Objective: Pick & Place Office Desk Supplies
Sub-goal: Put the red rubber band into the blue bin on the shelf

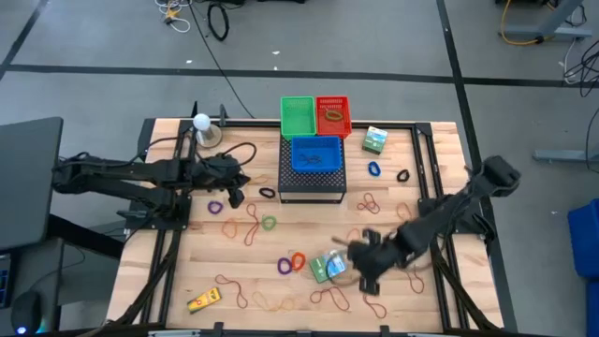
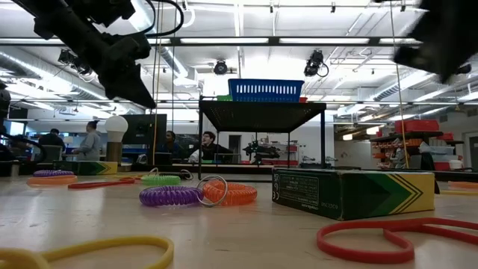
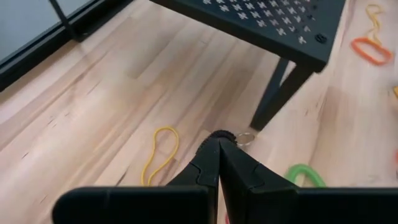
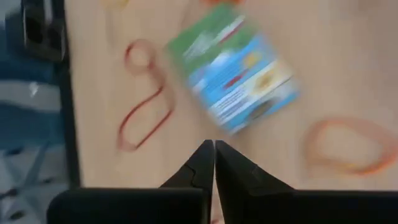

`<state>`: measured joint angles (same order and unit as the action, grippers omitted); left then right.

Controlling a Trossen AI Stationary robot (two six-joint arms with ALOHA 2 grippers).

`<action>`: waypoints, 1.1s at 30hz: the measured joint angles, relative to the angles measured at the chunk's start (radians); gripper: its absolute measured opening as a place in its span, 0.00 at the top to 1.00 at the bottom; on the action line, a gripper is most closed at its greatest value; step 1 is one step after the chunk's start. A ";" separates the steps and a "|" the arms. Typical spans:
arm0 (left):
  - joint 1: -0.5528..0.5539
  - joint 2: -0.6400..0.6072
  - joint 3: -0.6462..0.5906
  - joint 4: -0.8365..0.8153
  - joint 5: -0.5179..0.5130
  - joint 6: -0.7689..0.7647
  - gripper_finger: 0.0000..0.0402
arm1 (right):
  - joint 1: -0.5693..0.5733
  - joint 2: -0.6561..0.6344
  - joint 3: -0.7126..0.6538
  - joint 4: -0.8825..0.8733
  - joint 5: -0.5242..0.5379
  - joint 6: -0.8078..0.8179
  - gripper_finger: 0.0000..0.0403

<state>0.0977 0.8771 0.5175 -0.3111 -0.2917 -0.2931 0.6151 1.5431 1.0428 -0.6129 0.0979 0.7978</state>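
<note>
Both grippers clenched, grasping nothing, over the wooden table.

The left gripper [image 3: 216, 144], fingers pressed together, hangs above a black coiled ring [image 3: 221, 134] beside the black mesh stand [image 1: 312, 178]. The right gripper [image 4: 214, 149], fingers together, hovers near the front edge, just beside a small green printed cardboard box [image 4: 231, 73] lying flat among thin red-brown rubber bands [image 4: 143, 112].

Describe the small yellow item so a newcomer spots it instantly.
Start at the black mesh stand in the table's middle, then go to the near-left corner. The flat yellow printed packet lies there alone; its neighbours are only thin red-brown rubber bands.
</note>
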 joint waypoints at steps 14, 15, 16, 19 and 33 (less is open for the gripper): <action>-0.056 0.046 0.000 0.003 0.002 0.035 0.98 | 0.170 0.251 0.126 -0.027 -0.177 0.610 0.65; -0.059 0.046 0.000 0.004 -0.001 0.040 0.98 | 0.170 0.262 0.135 -0.025 -0.176 0.644 0.64; -0.062 0.046 0.000 0.002 -0.003 0.044 0.98 | 0.169 0.273 0.141 -0.025 -0.172 0.675 0.63; -0.066 0.046 0.000 0.002 -0.006 0.048 0.98 | 0.161 0.311 0.150 -0.025 -0.169 0.753 0.65; -0.066 0.046 0.000 -0.001 -0.007 0.020 0.98 | 0.159 0.384 0.154 -0.041 -0.170 0.940 0.84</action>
<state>0.0315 0.9230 0.5175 -0.3122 -0.2989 -0.2730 0.7746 1.9274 1.1964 -0.6535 -0.0724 1.7380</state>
